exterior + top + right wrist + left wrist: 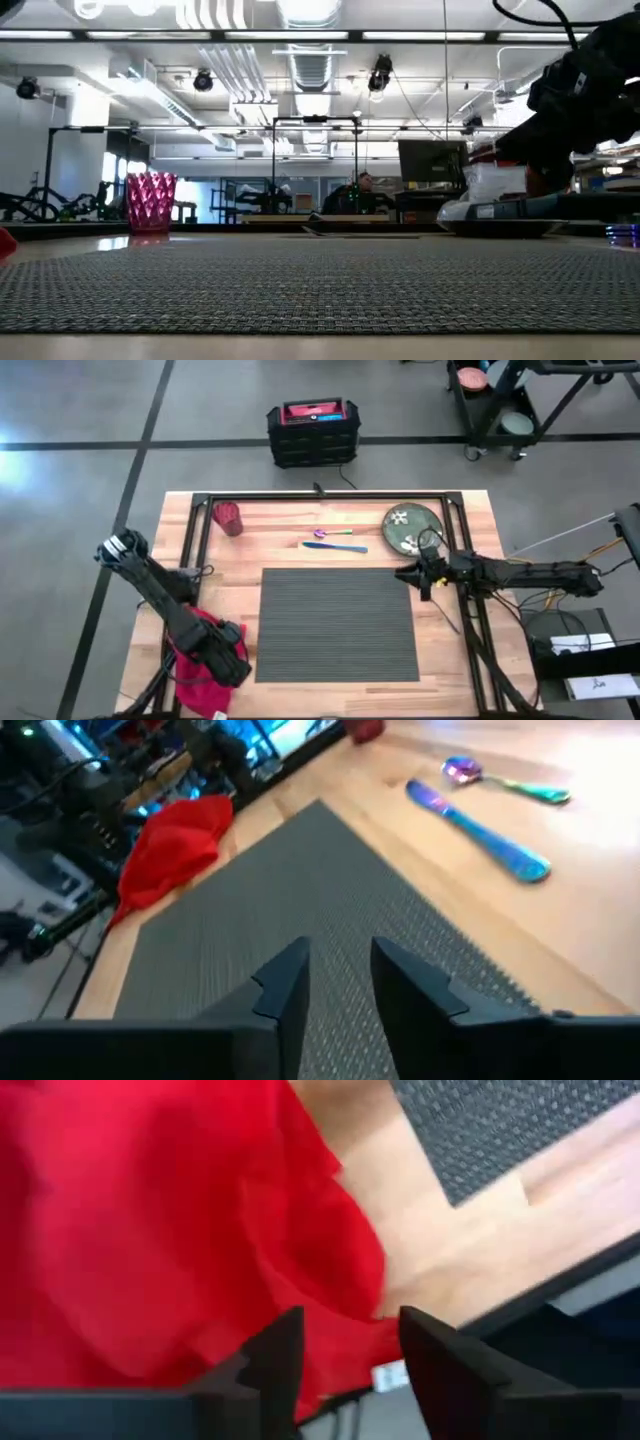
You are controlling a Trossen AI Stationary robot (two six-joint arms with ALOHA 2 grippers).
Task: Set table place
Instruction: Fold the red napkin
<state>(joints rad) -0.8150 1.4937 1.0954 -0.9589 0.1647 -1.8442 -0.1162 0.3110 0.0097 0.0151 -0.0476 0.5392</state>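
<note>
**Placemat down, plate next**

The placemat (338, 623) lies flat in the middle of the wooden table (300, 525), squared to its edges. My right gripper (414, 582) hovers at the mat's right edge, just in front of the green plate (412, 528), fingers a narrow gap apart and holding nothing. My left gripper (232, 660) sits over the red napkin (200, 660) beside the mat's left edge, fingers also parted, with cloth below them; I judge it not clamped.

To do this well, I should bring the plate onto the mat's centre, lifting it by the rim and keeping it level, then lay the napkin flat alongside without dragging the mat. The blue knife (478, 831) and the spoon (500, 778) lie behind the mat, near each other, and the red cup (228, 517) stands at the far left corner.

The tabletop is pale wood in a dark frame. Beyond it, grey floor, a black crate (313, 432) and a cart (500, 405).
</note>
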